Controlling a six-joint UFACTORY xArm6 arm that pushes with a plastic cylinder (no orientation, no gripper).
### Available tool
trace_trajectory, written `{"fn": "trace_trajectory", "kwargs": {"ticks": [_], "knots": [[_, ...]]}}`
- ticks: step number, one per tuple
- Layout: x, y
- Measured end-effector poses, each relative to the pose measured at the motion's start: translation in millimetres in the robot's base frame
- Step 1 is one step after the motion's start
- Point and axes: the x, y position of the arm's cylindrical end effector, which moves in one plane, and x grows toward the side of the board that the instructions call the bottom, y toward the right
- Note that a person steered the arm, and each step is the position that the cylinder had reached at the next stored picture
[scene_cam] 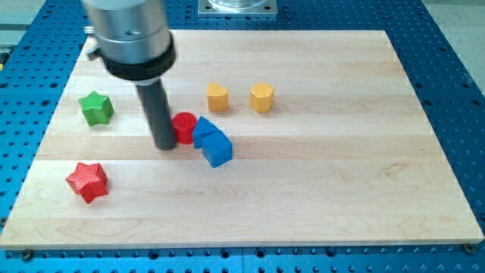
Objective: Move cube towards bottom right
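Note:
A blue cube (pixel 217 149) lies near the board's middle, touching a second blue block (pixel 203 130) just up and left of it. A red cylinder (pixel 184 127) sits against that second blue block's left side. My tip (pixel 165 145) is on the board just left of the red cylinder, touching or nearly touching it, and left of the blue cube. The dark rod rises from there to the arm's grey body at the view's top left.
A yellow block (pixel 217 97) and a yellow hexagonal block (pixel 261 98) sit above the blue blocks. A green star (pixel 96 108) is at the left and a red star (pixel 87 181) at the lower left. The wooden board (pixel 341 189) lies on a blue perforated table.

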Motion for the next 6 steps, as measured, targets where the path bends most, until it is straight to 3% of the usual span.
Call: {"fn": "trace_trajectory", "kwargs": {"ticks": [2,3,4,6], "knots": [[5.3,130.6],[5.4,56.3],[32.3,8.6],[52.9,229.1]]}}
